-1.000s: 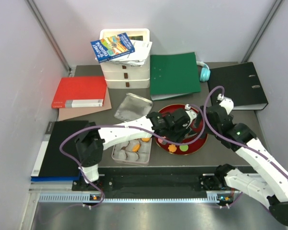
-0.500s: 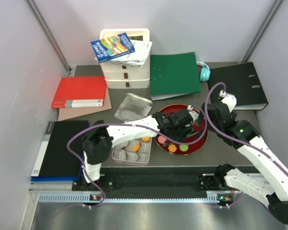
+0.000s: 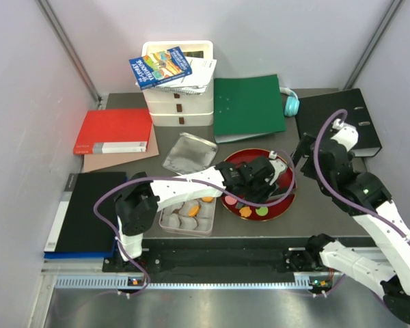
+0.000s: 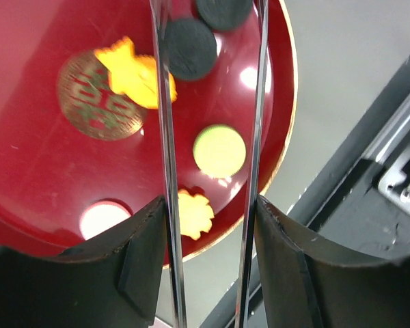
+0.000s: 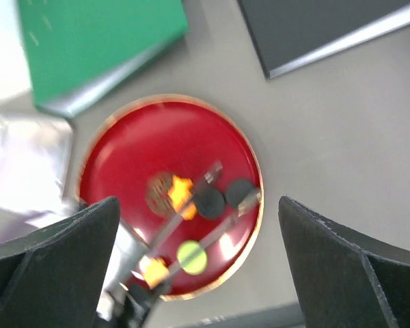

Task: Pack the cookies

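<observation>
Several cookies lie on the red plate (image 3: 290, 195): two black ones (image 4: 190, 48) (image 4: 223, 10), a green one (image 4: 219, 150) and two orange flowers (image 4: 137, 68) (image 4: 193, 213). My left gripper (image 3: 256, 174) (image 4: 210, 205) is shut on metal tongs (image 4: 165, 137) above the plate. The tongs' arms are spread, with the tips (image 5: 215, 167) by the black cookies (image 5: 208, 203). I cannot tell if they touch. My right gripper (image 3: 305, 148) (image 5: 203, 266) is open, high above the plate's right side and holding nothing. The tin (image 3: 165, 222) left of the plate holds an orange cookie (image 3: 208, 199) among white cups.
The tin's lid (image 3: 189, 153) lies behind the tin. A green folder (image 3: 248, 106) and a black binder (image 3: 342, 123) lie behind the plate. White drawers (image 3: 179, 102), a red folder (image 3: 113, 130) and a black folder (image 3: 85, 212) are on the left.
My right arm has lifted and drawn back to the right, away from the plate. The left gripper with the tongs has stayed over the plate, barely shifted.
</observation>
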